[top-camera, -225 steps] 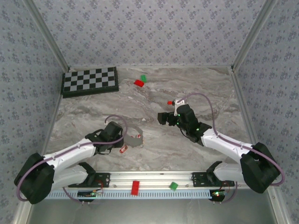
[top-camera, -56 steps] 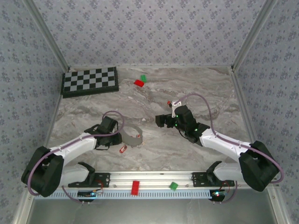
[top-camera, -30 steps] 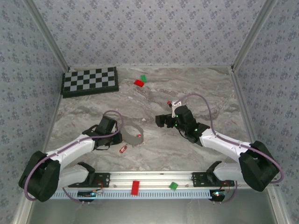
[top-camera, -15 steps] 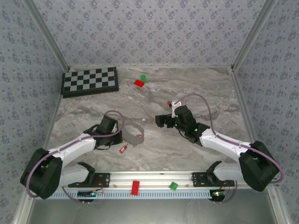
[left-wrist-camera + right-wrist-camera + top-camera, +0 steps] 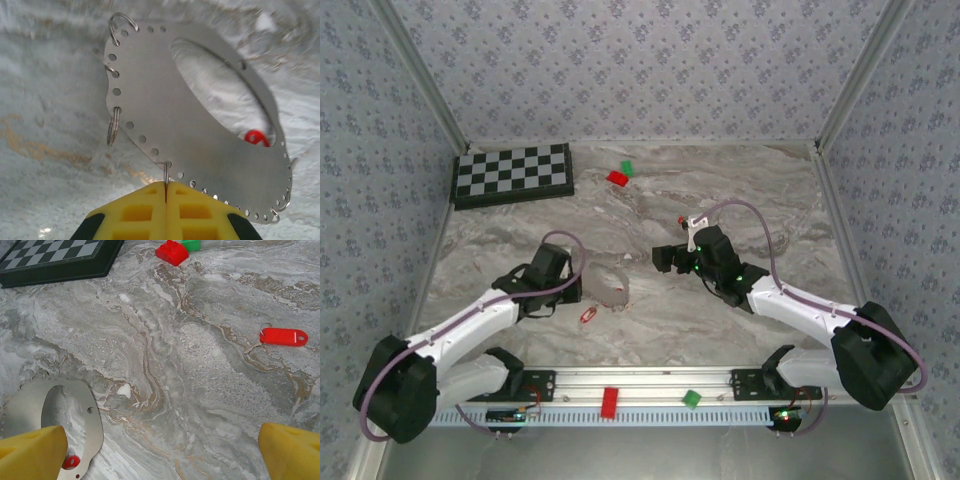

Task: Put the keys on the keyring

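one key [image 5: 255,137] is half hidden behind the keyring [image 5: 165,115], seen through its hole. a second key [image 5: 282,336] lies well apart. left gripper [image 5: 165,187] is pinched closed on a small ring [image 5: 165,174] at the keyring's edge. right gripper [image 5: 162,440] gapes wide and empty, its fingers cut off by the frame. two red blocks [image 5: 617,178], two green blocks [image 5: 628,167].

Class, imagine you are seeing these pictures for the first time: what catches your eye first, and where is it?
The silver keyring, a holed plate edged with small rings, is left of centre, the left gripper shut on one ring. A red key lies alone on the table ahead of the open right gripper. A chessboard sits in the far left corner.
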Robot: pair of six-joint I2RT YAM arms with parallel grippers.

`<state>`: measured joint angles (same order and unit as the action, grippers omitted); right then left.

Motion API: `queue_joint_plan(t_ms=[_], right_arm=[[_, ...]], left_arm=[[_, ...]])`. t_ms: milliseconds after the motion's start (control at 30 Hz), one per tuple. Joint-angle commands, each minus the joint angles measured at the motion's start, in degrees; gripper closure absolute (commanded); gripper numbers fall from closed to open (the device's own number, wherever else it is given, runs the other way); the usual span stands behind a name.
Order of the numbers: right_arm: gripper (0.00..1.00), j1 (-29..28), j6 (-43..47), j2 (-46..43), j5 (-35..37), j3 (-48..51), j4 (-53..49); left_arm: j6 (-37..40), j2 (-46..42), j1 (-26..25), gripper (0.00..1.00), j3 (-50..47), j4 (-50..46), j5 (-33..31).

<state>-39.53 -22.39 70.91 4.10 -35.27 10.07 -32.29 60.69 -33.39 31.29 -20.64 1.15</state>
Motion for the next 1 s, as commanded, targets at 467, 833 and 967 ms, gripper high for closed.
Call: queue_joint_plan(t_ms=[467,833,967], right_arm=[[0.00,0.68,2.42,-4.67,3.64,4.27,6.70],[0.00,4.60,1.38,-6.89,-3.89,5.06,6.06],[0.00,5.16,1.43,-7.61,-5.88,3.56,4.10]], left_arm=[[15.18,5.63,-12.76,1.00,11.26,10.53,-21.47],[18.22,12.08,-12.83,1.00,22.97,7.10,-10.25],[18.80,12.09,-12.81,1.00,26.99,2.92,-4.86]])
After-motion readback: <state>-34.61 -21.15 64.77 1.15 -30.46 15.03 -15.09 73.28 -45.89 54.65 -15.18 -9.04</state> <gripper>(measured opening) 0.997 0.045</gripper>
